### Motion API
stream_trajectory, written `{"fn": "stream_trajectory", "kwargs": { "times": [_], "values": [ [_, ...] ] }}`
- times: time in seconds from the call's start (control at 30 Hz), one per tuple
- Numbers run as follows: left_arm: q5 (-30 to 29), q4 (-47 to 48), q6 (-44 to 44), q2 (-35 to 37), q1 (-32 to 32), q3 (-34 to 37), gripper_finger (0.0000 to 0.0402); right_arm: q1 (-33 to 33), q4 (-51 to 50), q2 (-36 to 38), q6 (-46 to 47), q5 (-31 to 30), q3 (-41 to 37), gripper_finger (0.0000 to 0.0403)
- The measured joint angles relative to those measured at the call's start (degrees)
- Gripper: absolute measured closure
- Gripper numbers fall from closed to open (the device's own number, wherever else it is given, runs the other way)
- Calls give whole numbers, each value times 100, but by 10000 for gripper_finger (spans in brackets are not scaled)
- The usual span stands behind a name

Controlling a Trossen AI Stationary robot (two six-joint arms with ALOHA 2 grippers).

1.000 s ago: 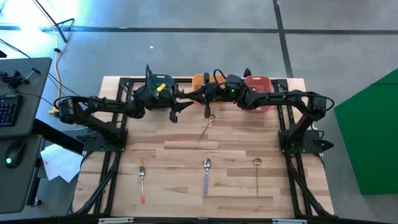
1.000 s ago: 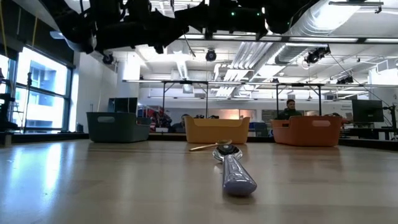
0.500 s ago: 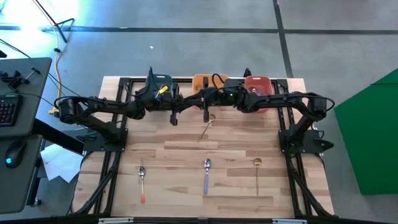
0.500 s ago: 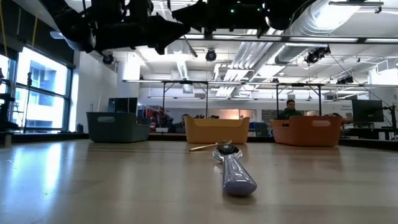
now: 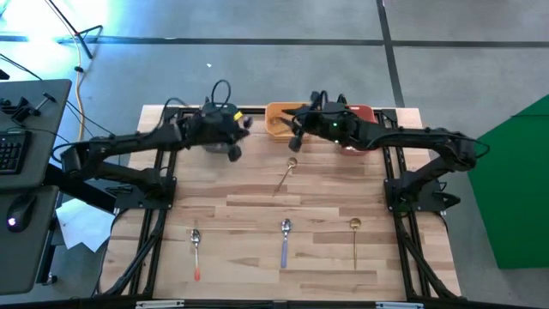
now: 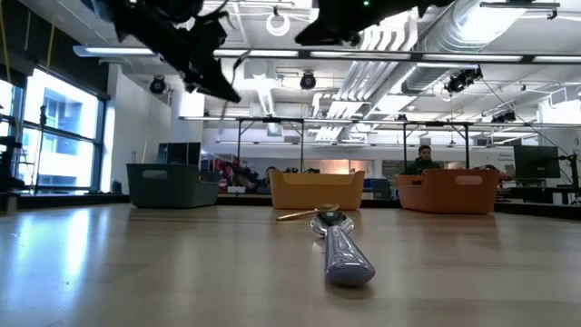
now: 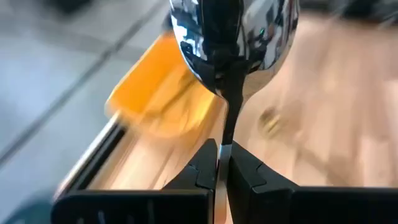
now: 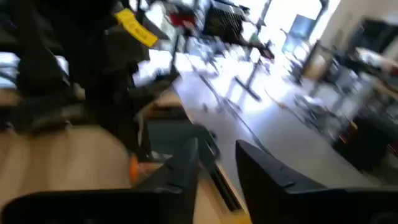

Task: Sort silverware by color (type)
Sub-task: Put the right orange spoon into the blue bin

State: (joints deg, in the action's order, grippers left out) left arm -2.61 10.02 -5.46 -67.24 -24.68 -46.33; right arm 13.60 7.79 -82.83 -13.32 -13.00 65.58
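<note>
Lying loose: four spoons [image 5: 286,241], three bins [image 5: 279,119]

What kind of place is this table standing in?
Probably a robotics lab or workshop. The low view shows exposed ceiling ducts and a person seated among monitors. The high view shows a concrete floor and a desk with a keyboard beside the table.

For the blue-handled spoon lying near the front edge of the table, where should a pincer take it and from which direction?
Probably mid-handle, coming straight down from above. The blue-handled spoon lies flat on the table, handle toward the front edge, bowl toward the bins, so the fingers should close across the handle's width. The red-handled spoon and gold spoon lie well apart on either side, leaving room for the descent.
</note>
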Motion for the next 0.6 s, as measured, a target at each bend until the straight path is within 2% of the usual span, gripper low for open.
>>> {"fn": "stream_trajectory", "kwargs": {
  "times": [0.07,0.17,0.43,0.6],
  "values": [
    [-68,995,167,-60,-247,-419,400,-100,-477,202,161,-275,0,347],
    [-66,1855,235,-297,-680,-838,400,-383,-1150,447,278,-625,0,392],
    [316,2589,79,-1427,-2001,-1325,400,-1089,-2680,770,989,-1537,-2,400],
    [352,2575,27,-2126,-2582,-1338,400,-1574,-3333,760,1362,-1944,-4,401]
  ]
}}
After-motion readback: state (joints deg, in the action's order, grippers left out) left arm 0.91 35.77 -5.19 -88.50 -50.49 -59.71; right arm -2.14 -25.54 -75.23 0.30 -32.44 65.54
